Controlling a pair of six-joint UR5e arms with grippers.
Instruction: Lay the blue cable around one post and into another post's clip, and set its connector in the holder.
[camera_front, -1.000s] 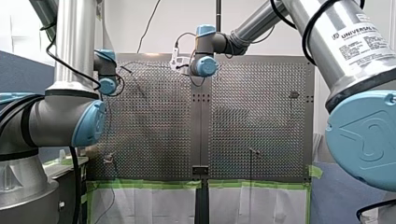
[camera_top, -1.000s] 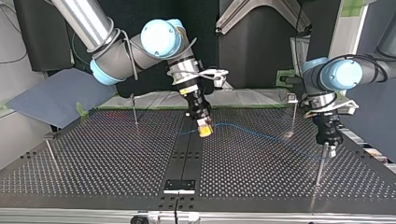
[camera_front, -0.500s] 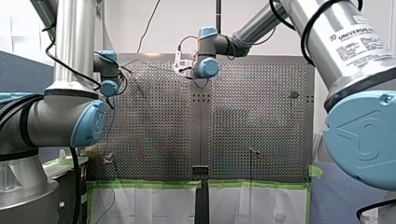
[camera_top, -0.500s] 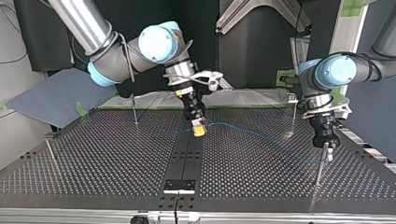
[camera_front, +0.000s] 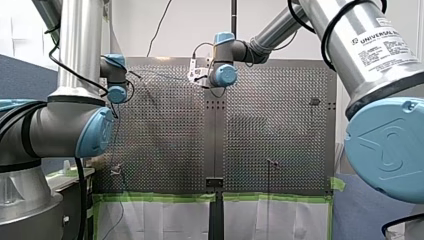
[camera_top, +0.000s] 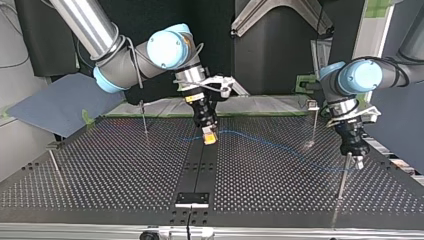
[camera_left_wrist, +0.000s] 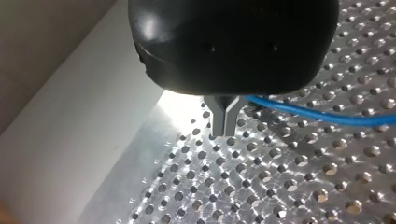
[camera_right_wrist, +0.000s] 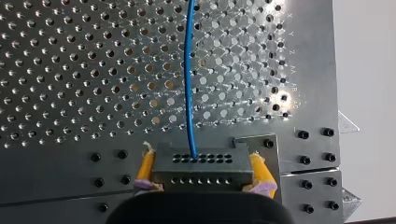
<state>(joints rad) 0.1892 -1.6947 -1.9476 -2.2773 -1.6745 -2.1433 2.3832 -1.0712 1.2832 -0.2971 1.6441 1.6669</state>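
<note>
Routing step; cable not yet around any post. Right gripper (camera_right_wrist: 201, 157) fingers clamp the connector (camera_right_wrist: 201, 169) above the mid-tabletop (camera_top: 100, 170). Blue cable (camera_right_wrist: 188, 84) runs to the left gripper (camera_left_wrist: 226, 117), fingers pinched on it beside a post (camera_top: 341, 176). Next: wrap that post, probably under light tension.

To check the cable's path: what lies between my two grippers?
Top view: the blue cable, running from the connector in my right gripper to my left gripper, over perforated table.

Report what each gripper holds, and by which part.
My right gripper clamps the connector by its sides; my left gripper pinches the blue cable along its run.
</note>
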